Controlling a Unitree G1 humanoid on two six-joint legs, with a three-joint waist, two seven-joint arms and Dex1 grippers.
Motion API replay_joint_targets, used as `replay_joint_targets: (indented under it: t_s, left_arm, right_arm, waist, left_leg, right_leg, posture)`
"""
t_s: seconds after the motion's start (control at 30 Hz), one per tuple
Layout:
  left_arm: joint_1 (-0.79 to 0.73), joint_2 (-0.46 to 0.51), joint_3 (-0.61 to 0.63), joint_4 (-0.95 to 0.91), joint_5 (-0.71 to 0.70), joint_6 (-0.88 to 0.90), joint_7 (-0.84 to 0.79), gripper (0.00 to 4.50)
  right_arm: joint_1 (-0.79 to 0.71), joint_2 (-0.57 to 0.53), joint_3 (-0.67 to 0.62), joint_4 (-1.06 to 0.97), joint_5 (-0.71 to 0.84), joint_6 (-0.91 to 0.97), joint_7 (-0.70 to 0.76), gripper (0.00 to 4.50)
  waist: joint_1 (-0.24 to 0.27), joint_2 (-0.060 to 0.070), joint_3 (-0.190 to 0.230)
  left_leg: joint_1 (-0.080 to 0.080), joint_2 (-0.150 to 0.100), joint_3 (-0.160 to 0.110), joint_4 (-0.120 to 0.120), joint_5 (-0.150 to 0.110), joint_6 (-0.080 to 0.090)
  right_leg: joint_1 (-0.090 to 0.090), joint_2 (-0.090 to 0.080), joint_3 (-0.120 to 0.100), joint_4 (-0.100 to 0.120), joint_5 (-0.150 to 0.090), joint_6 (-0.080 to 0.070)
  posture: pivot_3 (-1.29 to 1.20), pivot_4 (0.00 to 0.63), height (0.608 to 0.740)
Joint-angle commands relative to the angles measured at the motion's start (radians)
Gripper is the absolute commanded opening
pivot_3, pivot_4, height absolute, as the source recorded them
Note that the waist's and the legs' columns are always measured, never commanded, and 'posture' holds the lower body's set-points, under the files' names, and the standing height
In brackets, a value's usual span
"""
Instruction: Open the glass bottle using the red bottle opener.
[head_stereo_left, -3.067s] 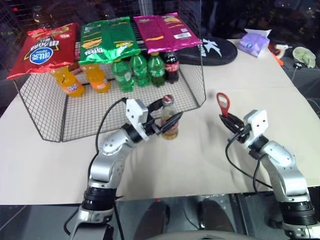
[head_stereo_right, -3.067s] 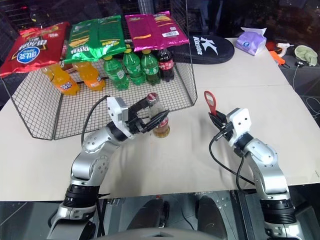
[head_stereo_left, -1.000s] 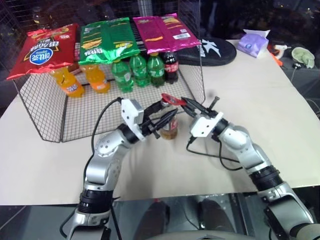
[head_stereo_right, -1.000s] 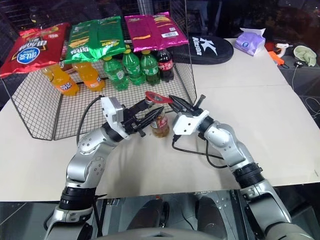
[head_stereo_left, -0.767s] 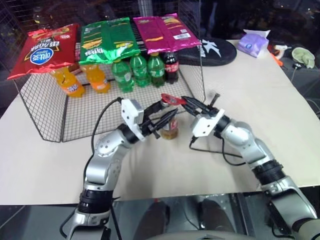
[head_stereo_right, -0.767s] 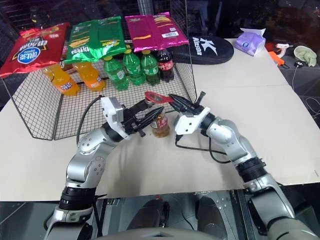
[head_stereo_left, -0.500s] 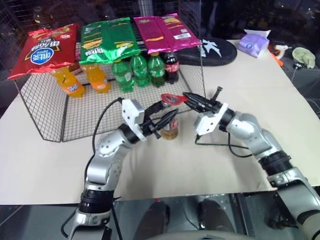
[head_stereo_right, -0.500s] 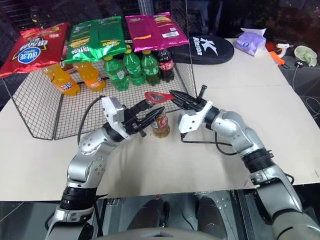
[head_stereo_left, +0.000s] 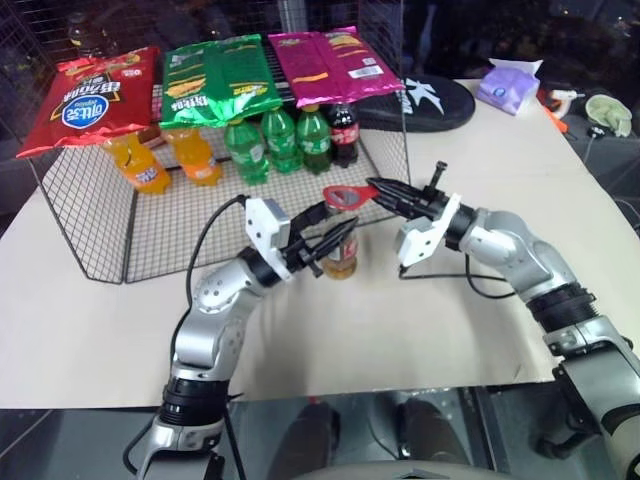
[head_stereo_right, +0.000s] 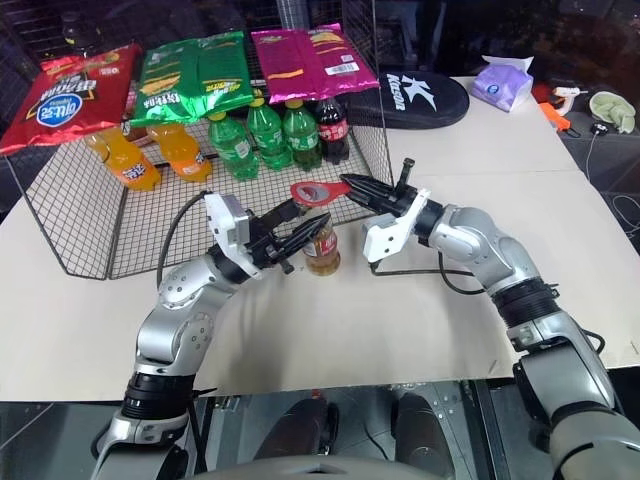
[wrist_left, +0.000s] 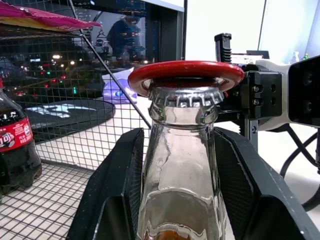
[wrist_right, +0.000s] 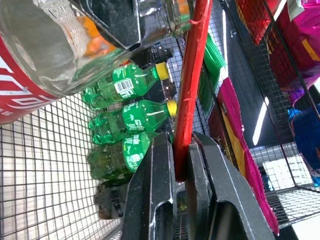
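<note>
Glass bottle (head_stereo_left: 340, 255), clamped by left fingers (head_stereo_left: 335, 233), wears red bottle opener (head_stereo_left: 346, 195).

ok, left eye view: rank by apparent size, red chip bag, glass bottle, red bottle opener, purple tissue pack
1. red chip bag
2. glass bottle, partly hidden by the left end effector
3. purple tissue pack, farther off, so this rank is unsure
4. red bottle opener

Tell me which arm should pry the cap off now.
Probably the right. Its gripper is shut on the opener, whose ring sits over the bottle cap. The left gripper clasps the bottle's neck, steadying it.
</note>
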Motion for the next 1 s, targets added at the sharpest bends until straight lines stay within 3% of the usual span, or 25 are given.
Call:
replay_joint_targets:
  t_s: [0.03,0.77,1.0]
  left_arm:
    - [-0.002,-0.001,-0.024,0.016,0.013,0.011,0.001,1.98]
    - [0.016,-0.005,-0.030,0.028,0.017,-0.010,-0.008,1.98]
    - [0.013,-0.006,-0.025,0.032,0.021,-0.021,-0.001,1.98]
  right_arm:
    - [-0.032,-0.008,0.004,-0.019,-0.022,-0.036,-0.015,0.00]
    - [-0.072,-0.029,-0.046,-0.044,-0.075,-0.040,-0.145,0.00]
    - [-0.015,0.026,-0.108,-0.010,0.179,0.076,-0.069,0.00]
  waist:
    - [0.000,0.000,0.000]
    - [-0.001,0.000,0.000]
    - [-0.001,0.000,0.000]
  left_leg:
    - [0.000,0.000,0.000,0.000,0.000,0.000]
    - [0.000,0.000,0.000,0.000,0.000,0.000]
    - [0.000,0.000,0.000,0.000,0.000,0.000]
  right_leg:
    - [0.000,0.000,0.000,0.000,0.000,0.000]
    - [0.000,0.000,0.000,-0.001,0.000,0.000]
    - [0.000,0.000,0.000,-0.001,0.000,0.000]
  posture:
    - [0.00,0.150,0.740]
    - [0.00,0.150,0.740]
    - [0.00,0.150,0.740]
